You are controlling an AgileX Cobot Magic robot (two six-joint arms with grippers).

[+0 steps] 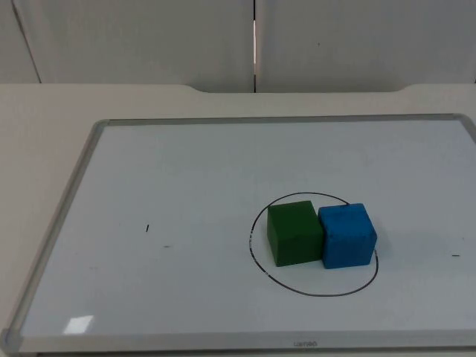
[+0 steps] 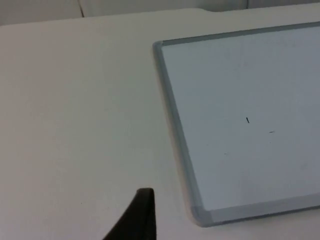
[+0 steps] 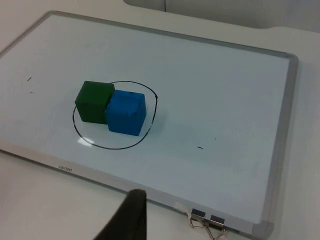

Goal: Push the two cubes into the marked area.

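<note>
A green cube [image 1: 295,233] and a blue cube [image 1: 347,236] stand touching side by side on the whiteboard, both inside the black hand-drawn circle [image 1: 312,291]. The blue cube's right side comes close to the line. In the right wrist view the green cube [image 3: 94,101] and blue cube [image 3: 126,112] lie within the circle [image 3: 115,147], well away from my right gripper [image 3: 131,217], which hangs over the table just off the board's front edge. My left gripper [image 2: 142,217] waits over the bare table beside the board's left front corner.
The whiteboard's grey frame [image 1: 59,223] borders the work surface; its corner [image 2: 200,217] lies near the left gripper. Two binder clips [image 3: 207,222] hang on the frame's front edge. Small pen marks [image 1: 147,228] dot the board. The grey partition wall [image 1: 149,37] closes off the far side.
</note>
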